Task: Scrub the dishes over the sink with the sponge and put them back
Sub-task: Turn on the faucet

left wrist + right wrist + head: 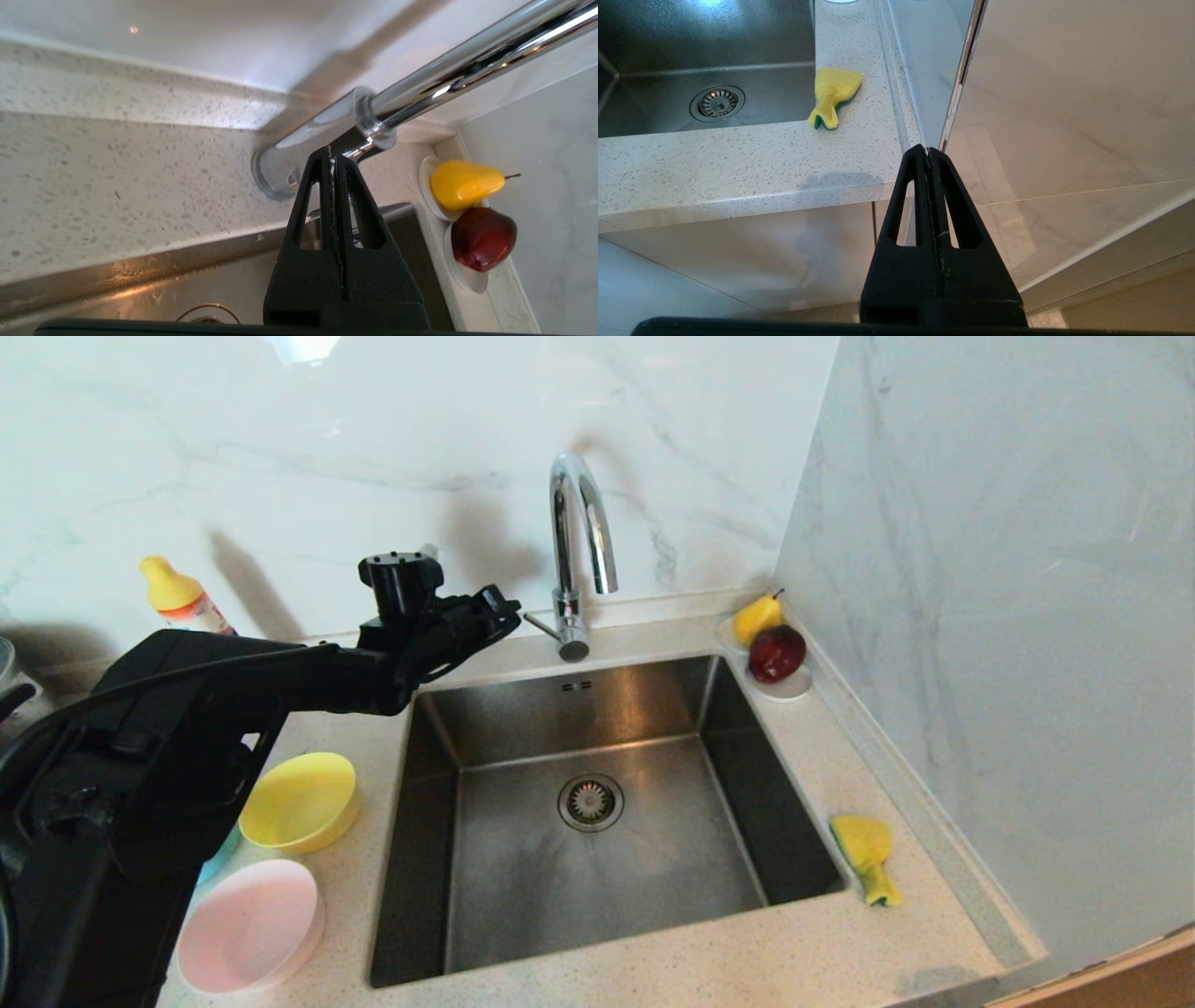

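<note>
You're looking at a home kitchen. The sink, a square steel basin with a round drain strainer, sits sunk into a speckled stone counter. Behind the sink rises a chrome gooseneck tap against a white marble-look wall. Left of the sink you see plastic bowls and a squeeze bottle; at its far right corner, two saucers with a pear and an apple; to its right, a sponge.
</note>
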Motion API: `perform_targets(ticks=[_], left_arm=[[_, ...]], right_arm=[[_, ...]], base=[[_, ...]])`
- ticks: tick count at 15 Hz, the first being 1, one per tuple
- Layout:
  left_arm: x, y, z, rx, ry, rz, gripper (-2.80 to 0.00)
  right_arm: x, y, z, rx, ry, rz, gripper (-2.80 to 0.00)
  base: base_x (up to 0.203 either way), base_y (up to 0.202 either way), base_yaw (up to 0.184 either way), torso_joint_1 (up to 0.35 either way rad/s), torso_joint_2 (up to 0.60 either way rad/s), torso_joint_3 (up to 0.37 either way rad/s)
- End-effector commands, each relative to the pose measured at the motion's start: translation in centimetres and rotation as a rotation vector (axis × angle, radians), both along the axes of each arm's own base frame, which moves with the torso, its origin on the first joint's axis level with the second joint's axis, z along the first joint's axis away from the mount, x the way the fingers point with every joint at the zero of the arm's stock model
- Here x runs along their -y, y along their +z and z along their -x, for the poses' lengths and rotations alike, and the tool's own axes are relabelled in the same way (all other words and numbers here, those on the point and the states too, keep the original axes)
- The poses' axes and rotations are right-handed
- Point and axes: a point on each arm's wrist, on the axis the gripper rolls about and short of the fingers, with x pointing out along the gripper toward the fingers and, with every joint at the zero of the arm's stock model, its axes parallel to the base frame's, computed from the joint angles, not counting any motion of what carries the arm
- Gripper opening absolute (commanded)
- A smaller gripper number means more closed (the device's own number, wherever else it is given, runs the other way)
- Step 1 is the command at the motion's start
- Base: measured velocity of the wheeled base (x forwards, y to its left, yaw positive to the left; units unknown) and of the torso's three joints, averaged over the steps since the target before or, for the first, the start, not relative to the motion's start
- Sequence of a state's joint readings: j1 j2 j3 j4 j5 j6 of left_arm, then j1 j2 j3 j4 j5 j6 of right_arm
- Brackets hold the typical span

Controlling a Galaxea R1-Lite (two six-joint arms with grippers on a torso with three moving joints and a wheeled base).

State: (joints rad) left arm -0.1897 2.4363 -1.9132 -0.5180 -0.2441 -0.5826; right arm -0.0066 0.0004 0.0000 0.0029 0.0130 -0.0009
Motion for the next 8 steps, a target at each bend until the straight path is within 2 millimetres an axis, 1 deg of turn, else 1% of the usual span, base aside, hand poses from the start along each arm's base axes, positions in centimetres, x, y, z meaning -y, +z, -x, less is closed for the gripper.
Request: perform_targets(ticks=[1, 5, 8], left_arm=[[0.37, -0.34, -0.08, -0.004, -0.009, 0.003, -2.80], [0.52, 0.09, 0.00, 0.025, -0.012, 0.010, -2.80], [0.53, -0.02, -0.05, 0.026, -0.011, 0.012, -2.80]], right_arm=[[0.00, 0.00, 0.00, 0.000, 0.000, 0.001, -2.80], [0.00, 0.00, -0.01, -0.001, 0.000, 0.001, -2.80], [0.00, 0.00, -0.01, -0.001, 0.000, 0.001, -2.80]], base=[[0.000, 0.000, 0.000, 0.000, 0.00, 0.000], [0.000, 0.000, 0.000, 0.000, 0.00, 0.000], [0.000, 0.000, 0.000, 0.000, 0.00, 0.000]])
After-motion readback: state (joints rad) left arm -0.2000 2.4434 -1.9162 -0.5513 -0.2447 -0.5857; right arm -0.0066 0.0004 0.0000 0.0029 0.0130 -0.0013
